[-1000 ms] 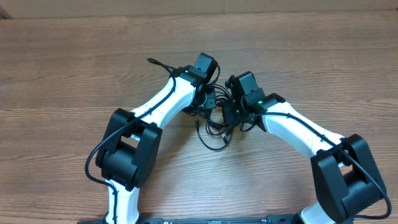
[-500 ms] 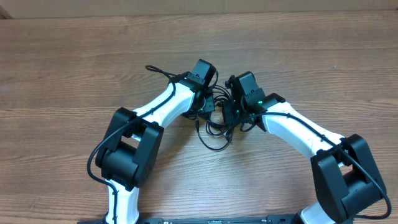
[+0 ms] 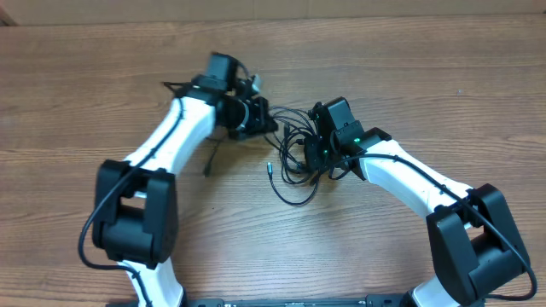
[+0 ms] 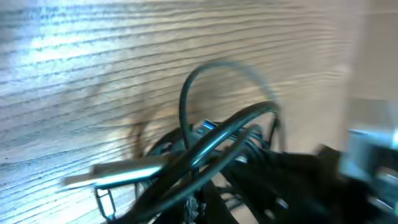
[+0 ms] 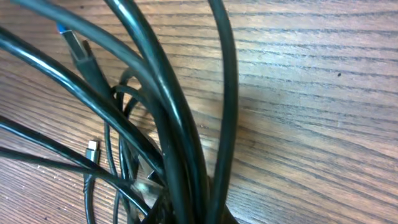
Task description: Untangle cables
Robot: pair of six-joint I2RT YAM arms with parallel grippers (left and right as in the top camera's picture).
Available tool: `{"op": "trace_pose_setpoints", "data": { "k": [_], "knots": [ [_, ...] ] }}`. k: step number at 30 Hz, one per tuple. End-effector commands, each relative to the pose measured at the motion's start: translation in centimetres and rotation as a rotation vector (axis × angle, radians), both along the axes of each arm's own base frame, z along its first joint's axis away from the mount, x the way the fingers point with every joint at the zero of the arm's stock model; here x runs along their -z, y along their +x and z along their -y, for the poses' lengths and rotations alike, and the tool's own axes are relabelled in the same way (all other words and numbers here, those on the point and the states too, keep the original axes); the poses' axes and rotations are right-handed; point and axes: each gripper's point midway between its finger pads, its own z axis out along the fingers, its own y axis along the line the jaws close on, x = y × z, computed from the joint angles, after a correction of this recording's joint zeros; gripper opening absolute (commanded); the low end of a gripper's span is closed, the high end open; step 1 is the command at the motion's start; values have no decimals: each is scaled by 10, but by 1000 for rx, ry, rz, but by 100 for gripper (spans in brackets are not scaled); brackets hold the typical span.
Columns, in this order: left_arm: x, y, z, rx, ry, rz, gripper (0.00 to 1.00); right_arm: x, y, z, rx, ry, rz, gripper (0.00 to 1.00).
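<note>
Cables (image 3: 294,158) lie in a loose black tangle a little below the middle of the bench (image 3: 102,51) in the overhead view, between the two tools. The left arm (image 3: 175,128) rises from the lower left of the frame and slants up toward the upper middle. Its wrist there bends over so that the left tool (image 3: 260,115) points to the right, toward the tangle. A few thin strands stretch from that tool across to the knot, so it appears pinched on the cables. One thin cord (image 3: 209,160) hangs down under the left forearm and ends on bare wood. The right arm (image 3: 401,175) comes up from the lower right corner and leans leftward, a green light showing on its wrist. The right tool (image 3: 317,155) is tipped down into the right edge of the tangle. A small plug (image 3: 269,168) lies on the wood at the left edge of the knot. The left wrist view is blurred: dark cords (image 4: 211,143) arch up from the bottom of the frame, and a silver plug (image 4: 118,171) juts to the left. In the right wrist view thick strands (image 5: 174,124) fan upward from one tight bunch at the bottom edge. The fingers there are out of sight, but the bunch looks squeezed together. A blue-tipped connector (image 5: 71,40) lies at the upper left, and a silver-tipped plug (image 5: 92,149) at the lower left.
</note>
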Motion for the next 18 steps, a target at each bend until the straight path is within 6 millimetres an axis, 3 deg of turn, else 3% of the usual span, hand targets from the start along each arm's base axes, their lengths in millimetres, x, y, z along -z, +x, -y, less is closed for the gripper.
{"op": "trace_pose_setpoints", "data": {
  "k": [1, 6, 11, 14, 18],
  "knots": [
    [-37, 11, -19, 30, -131, 80, 4, -10, 4, 4, 8, -9, 28, 4],
    [-27, 11, -54, 15, -70, 82, 4, -11, 4, 4, 8, -8, 29, 4],
    [6, 9, -98, -57, 208, 39, 4, -11, 4, 4, 8, -8, 28, 4],
    [25, 5, -134, -105, 439, 6, 7, -11, 4, 4, 8, -8, 29, 4],
    [30, -1, -151, -118, 535, -20, 9, -11, 4, 4, 7, -6, 29, 4]
  ]
}}
